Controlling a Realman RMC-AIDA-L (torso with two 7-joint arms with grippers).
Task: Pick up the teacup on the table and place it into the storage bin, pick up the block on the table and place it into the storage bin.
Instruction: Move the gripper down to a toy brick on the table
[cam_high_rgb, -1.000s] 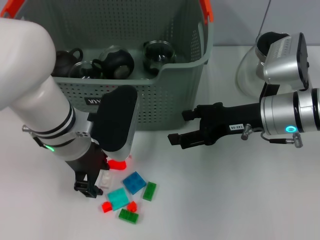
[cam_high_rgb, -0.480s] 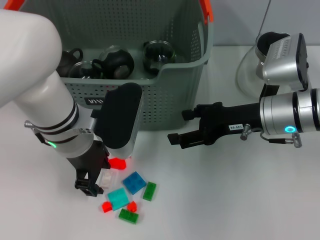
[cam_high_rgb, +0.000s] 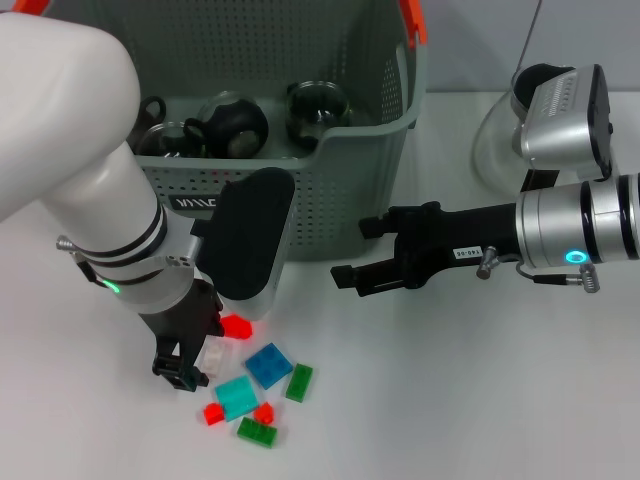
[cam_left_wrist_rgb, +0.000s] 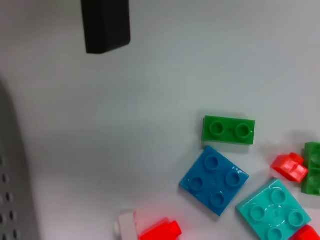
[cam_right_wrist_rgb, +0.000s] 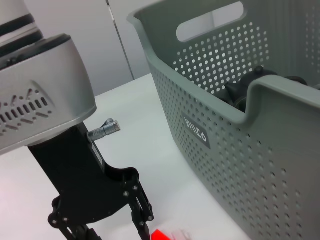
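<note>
Several small blocks lie on the white table in front of the storage bin (cam_high_rgb: 360, 140): a white block (cam_high_rgb: 212, 356), a red one (cam_high_rgb: 236, 326), a blue one (cam_high_rgb: 268, 365), a teal one (cam_high_rgb: 236, 397) and green ones (cam_high_rgb: 299, 382). My left gripper (cam_high_rgb: 184, 370) is down at the table, closed on the white block, its fingertips at the block's two ends. The left wrist view shows one black finger (cam_left_wrist_rgb: 106, 25), the blue block (cam_left_wrist_rgb: 215, 180) and the white block (cam_left_wrist_rgb: 127, 225) at the frame's edge. Dark teacups (cam_high_rgb: 230, 124) lie inside the bin. My right gripper (cam_high_rgb: 358, 252) hovers open beside the bin's front right corner.
A glass carafe (cam_high_rgb: 497, 150) stands at the back right, behind my right arm. The bin's perforated front wall (cam_right_wrist_rgb: 225, 150) rises close behind the blocks. Bare table stretches across the front right.
My left arm has shifted slightly right and toward the bin, with its gripper closed on the white block. The right gripper has edged a little left. The blocks have not moved.
</note>
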